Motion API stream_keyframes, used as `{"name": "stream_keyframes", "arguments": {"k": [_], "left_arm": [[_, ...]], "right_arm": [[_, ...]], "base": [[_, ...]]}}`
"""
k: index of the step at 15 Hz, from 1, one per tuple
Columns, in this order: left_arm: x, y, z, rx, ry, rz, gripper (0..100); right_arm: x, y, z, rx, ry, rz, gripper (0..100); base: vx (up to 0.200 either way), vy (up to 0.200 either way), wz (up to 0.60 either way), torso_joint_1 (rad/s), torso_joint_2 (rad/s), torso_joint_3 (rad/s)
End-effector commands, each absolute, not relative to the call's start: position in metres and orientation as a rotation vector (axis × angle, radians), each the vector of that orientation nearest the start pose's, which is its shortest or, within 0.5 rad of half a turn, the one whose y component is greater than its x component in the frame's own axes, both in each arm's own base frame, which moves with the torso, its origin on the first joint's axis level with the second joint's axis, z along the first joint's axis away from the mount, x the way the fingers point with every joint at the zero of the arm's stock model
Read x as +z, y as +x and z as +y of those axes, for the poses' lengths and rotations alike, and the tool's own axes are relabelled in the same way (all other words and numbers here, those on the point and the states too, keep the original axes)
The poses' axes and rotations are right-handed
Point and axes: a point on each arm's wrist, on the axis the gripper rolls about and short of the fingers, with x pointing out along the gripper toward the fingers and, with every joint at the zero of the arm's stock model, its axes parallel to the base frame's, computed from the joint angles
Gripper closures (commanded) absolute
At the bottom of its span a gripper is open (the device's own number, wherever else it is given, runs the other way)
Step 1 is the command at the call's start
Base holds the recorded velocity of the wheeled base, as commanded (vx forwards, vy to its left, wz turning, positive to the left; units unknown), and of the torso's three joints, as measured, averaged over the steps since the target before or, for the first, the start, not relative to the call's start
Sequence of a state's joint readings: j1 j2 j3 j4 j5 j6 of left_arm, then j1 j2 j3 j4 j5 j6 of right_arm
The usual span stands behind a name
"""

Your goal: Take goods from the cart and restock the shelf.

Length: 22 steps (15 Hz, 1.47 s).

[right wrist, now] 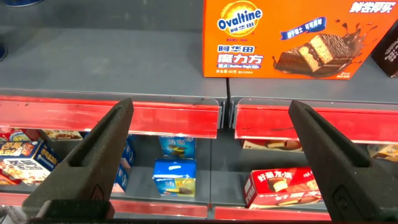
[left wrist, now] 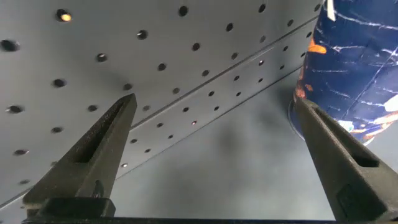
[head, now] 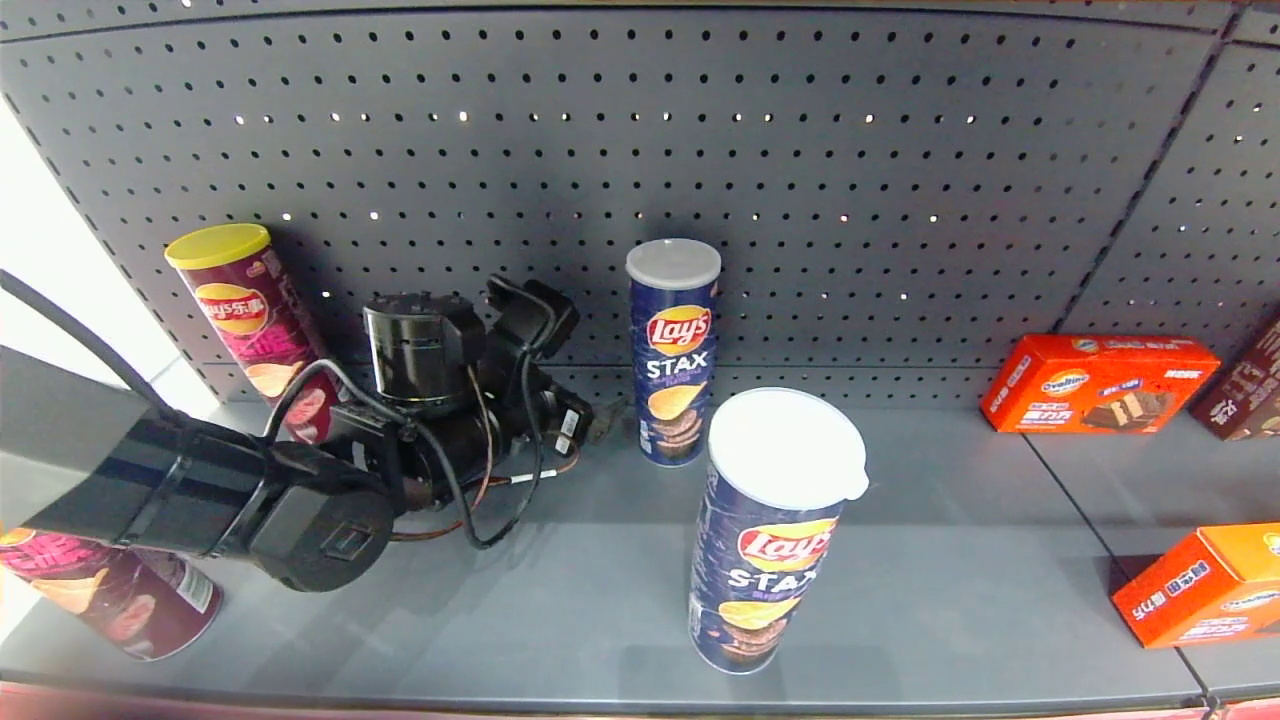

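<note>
Head view: a grey shelf [head: 960,560] with a perforated back panel [head: 800,150]. Two blue crisp cans stand upright on it. The rear blue can [head: 671,352] is close to the back panel, and the front blue can [head: 768,530], with a white lid, stands nearer the shelf edge and apart from it.

A magenta can [head: 250,320] with a yellow lid stands at the back left. A second magenta can [head: 110,592] at the front left corner stands upright, partly hidden by my left arm [head: 300,500]. That arm stretches across the shelf toward the back panel, its tip near the foot of the rear blue can.

From my left wrist, my left gripper [left wrist: 214,102] is spread wide with nothing between its fingers. The gap frames bare shelf and back panel, and the rear blue can [left wrist: 354,68] sits just beside one fingertip.

On the right of the shelf lie two orange boxes, one at the back [head: 1095,385] and one near the front [head: 1205,585].

My right wrist view looks at the shelf front. My right gripper [right wrist: 211,104] is also spread apart and holding nothing. Beyond it is an orange box [right wrist: 273,37], red edge strips [right wrist: 124,117] and, on a lower shelf, blue packets [right wrist: 176,176] and a red box [right wrist: 283,186].
</note>
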<state>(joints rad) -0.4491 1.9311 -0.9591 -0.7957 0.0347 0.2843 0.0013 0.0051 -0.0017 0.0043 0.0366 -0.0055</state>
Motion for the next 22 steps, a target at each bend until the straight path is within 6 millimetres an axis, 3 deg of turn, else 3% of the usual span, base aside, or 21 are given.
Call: {"name": "stream_keyframes", "arguments": {"k": [1, 22], "left_arm": [[0.1568, 0.3353, -0.1621, -0.440, 0.325, 0.126, 0], [0.1555, 0.3375, -0.1716, -0.458, 0.322, 0.124, 0]], "right_arm": [[0.0755, -0.0226, 0.0008, 0.038, -0.006, 0.008, 0], [0.0755, -0.0226, 0.0008, 0.038, -0.006, 0.008, 0]], "base": [[0.000, 0.000, 0.00, 0.000, 0.00, 0.000], [0.000, 0.000, 0.00, 0.000, 0.00, 0.000]]}}
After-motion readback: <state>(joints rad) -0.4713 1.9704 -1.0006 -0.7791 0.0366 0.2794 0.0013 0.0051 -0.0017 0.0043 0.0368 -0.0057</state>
